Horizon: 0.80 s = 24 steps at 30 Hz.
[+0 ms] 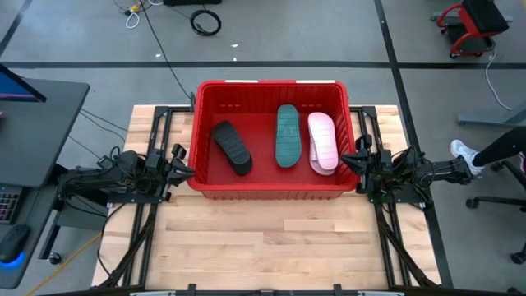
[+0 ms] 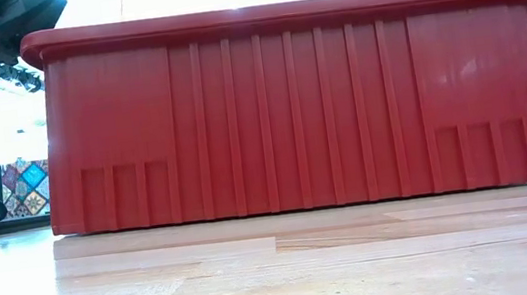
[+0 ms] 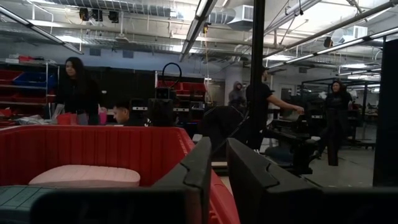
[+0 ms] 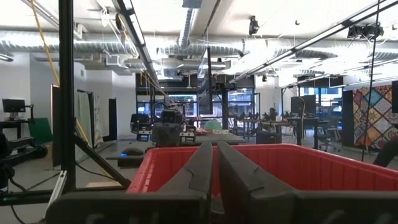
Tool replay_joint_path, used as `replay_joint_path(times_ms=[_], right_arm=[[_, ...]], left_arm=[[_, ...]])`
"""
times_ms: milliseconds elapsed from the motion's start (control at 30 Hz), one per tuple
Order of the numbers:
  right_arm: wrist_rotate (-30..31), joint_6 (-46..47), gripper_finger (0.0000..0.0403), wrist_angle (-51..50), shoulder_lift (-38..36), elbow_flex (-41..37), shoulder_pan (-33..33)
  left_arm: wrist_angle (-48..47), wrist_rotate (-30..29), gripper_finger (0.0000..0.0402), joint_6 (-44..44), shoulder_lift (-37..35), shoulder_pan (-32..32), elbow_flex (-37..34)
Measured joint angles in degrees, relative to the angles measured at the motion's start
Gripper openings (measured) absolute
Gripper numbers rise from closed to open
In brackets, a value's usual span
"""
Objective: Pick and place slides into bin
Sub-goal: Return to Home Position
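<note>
3 slides [image 1: 288,136] visible in bin [image 1: 267,84]; left gripper [image 1: 187,172] part open, right gripper [image 1: 345,161] closed, empty, at its ends.

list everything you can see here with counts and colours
bin: one, red, middle of the table
black slide: at least one, in the bin's left part
green slide: at least one, teal, in the bin's middle
pink slide: at least one, pale, in the bin's right part
table: one, light wood
people: several, in the room beyond
left gripper: dark, beside the bin's left wall
right gripper: dark, beside the bin's right wall
</note>
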Motion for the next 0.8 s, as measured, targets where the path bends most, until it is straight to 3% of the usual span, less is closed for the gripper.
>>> replay_joint_path(times_ms=[800], right_arm=[[0.00, -0.02, 0.0030, 0.00, 0.00, 0.02, 0.00]], left_arm=[[0.02, 0.00, 0.0052, 0.01, 0.00, 0.00, 0.00]])
